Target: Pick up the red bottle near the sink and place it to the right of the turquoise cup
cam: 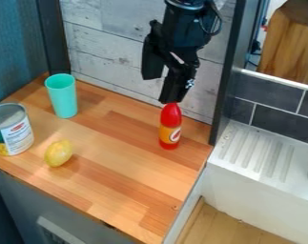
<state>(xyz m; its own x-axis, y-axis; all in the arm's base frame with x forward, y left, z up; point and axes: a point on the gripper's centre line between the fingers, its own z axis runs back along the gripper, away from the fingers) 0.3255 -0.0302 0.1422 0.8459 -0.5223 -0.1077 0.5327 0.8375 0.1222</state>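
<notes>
Gripper (pixel 160 90) hangs spread wide, one fingertip right at the top of the red bottle (pixel 170 125) on the wooden counter (pixel 118 178).

Can (pixel 13 131) label (pixel 17 137): white panel with a red mark above rows of small dark print, beside green and yellow; wording too small to read.
Red bottle (pixel 170 116) label (pixel 169 135): yellow-orange band with a pale oval emblem bearing a red mark; no wording legible.
Readable numbers or signs: none.

The gripper (pixel 160 90) hangs over the red bottle (pixel 170 126) on the wooden counter (pixel 124 162).
</notes>
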